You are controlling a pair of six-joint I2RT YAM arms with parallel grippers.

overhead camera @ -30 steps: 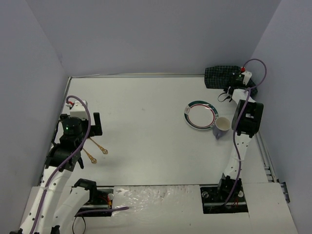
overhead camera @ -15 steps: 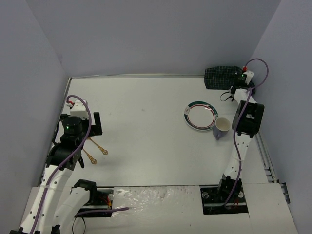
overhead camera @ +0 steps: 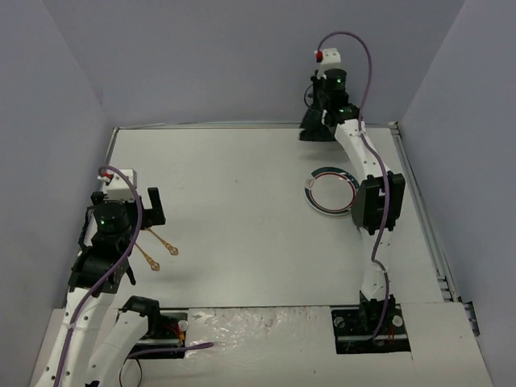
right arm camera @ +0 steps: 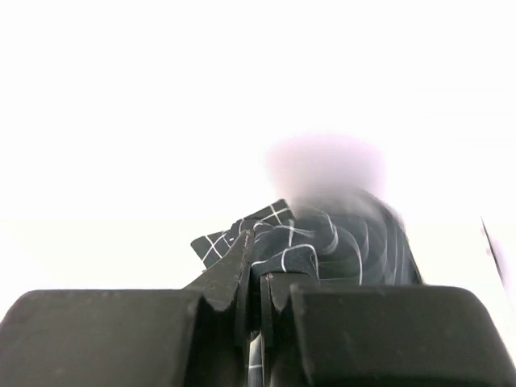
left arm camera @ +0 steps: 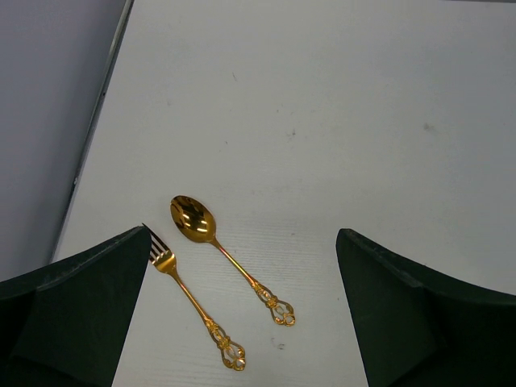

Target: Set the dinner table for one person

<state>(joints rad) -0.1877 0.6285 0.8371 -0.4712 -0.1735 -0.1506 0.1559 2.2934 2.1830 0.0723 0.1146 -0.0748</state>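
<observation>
Right gripper [right arm camera: 258,278]: its fingers are pressing together, pinching a fold of the dark checked cloth [right arm camera: 322,242], which is bunching just beyond the tips.
Left gripper [left arm camera: 243,238]: its fingers are standing wide apart, holding and touching nothing. The gold spoon [left arm camera: 193,219] and gold fork [left arm camera: 193,304] are lying side by side on the dinner table [left arm camera: 322,97] below the gap.
Right arm: it is stretching far beyond the plate [overhead camera: 330,191], with the wrist rising high against the back wall [overhead camera: 242,64]. A dark link is crossing over the plate's near right rim.
Left arm: it is bending well to the left of the plate, with the wrist tilting down over the cutlery.
Dinner table: it is spreading under everything, and the plate is sitting on its right half.
Edges and room: the far edge is running right by the cloth, beyond the plate. A broad bare stretch is lying between the plate and the cutlery. Walls are closing in on the left, right and far sides.
</observation>
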